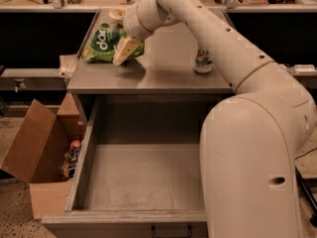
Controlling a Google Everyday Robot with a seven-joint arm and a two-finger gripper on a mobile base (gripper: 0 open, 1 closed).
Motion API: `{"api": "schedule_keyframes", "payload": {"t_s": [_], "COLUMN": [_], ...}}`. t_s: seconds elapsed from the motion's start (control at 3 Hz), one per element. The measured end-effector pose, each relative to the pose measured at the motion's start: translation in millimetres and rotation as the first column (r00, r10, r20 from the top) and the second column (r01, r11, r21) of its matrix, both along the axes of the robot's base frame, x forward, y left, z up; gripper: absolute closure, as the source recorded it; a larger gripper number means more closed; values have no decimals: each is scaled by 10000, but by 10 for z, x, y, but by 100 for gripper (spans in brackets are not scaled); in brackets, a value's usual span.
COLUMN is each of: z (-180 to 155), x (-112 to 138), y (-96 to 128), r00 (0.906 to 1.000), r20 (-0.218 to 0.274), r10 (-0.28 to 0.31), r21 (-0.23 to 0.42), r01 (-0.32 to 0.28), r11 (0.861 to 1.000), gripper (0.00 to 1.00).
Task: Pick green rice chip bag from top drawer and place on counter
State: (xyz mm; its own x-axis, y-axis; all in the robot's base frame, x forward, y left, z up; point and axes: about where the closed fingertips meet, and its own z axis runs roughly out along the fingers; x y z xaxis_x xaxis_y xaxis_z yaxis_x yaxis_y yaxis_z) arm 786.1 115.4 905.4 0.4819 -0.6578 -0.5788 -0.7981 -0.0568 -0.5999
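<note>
Big white robot arm (247, 148) fills the frame from 4 o'clock and reaches up to 11 o'clock. Wide grey metal top drawer (143, 182) is pulled open at 6 o'clock, flat bottom bare, small dark handle on its front edge. Flat grey metal counter (163, 73) sits above it, around 12 o'clock. Brown cardboard box (29, 148) stands open on the floor at 8 o'clock, just beside the drawer's side wall, with some small items inside that I can't identify. Crinkled light-green rice chip bag (101, 41) is on the counter's 10 o'clock corner, lower edge touching the surface, out of the drawer. Hand (126, 48) is at the bag's 3 o'clock side, open, one pale finger (124, 51) across its front. Small green-and-white soda can (203, 62) stands upright at the counter's 3 o'clock side, well apart from the bag.
</note>
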Motion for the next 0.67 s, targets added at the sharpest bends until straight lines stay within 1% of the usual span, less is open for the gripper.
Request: {"api": "schedule_keyframes", "payload": {"t_s": [0.33, 0.67], "z": [234, 647], "x": [0, -79], "y": [-70, -138], "r00": [9985, 9829], "r20": [525, 1814], "r10": [-181, -301], "r21": [279, 187], "r01": [166, 272], "r11": [9995, 9995], "gripper": [0, 0]}}
